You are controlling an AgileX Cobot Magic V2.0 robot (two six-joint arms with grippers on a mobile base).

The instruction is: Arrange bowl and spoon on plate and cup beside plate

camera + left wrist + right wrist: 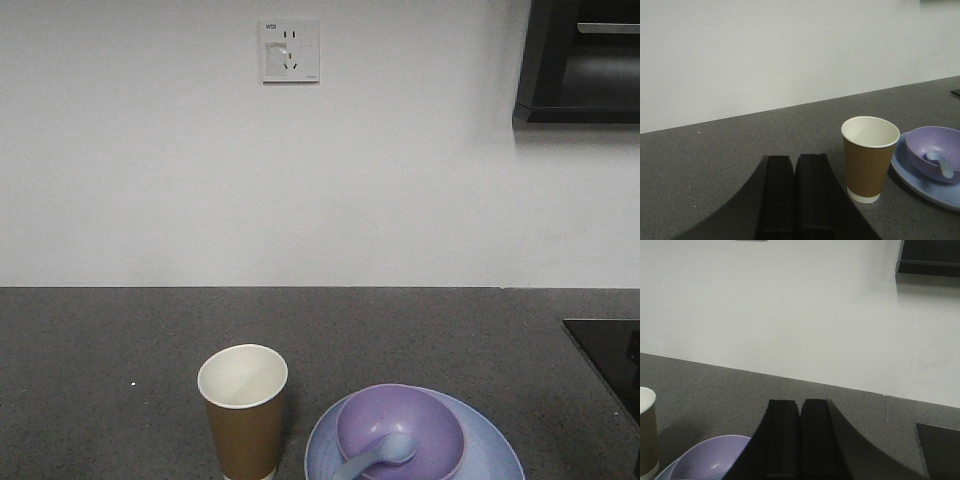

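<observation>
Spoon in bowl, handle toward front-left, cup upright

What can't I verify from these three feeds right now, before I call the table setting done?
- Front view: the cup base and the near rim of the plate are cut off by the bottom edge.
- Left wrist view: the plate's right side runs off the frame; the spoon head is partly hidden by the bowl wall.
- Right wrist view: the closed right gripper blocks part of the bowl; the spoon isn't visible.
</observation>
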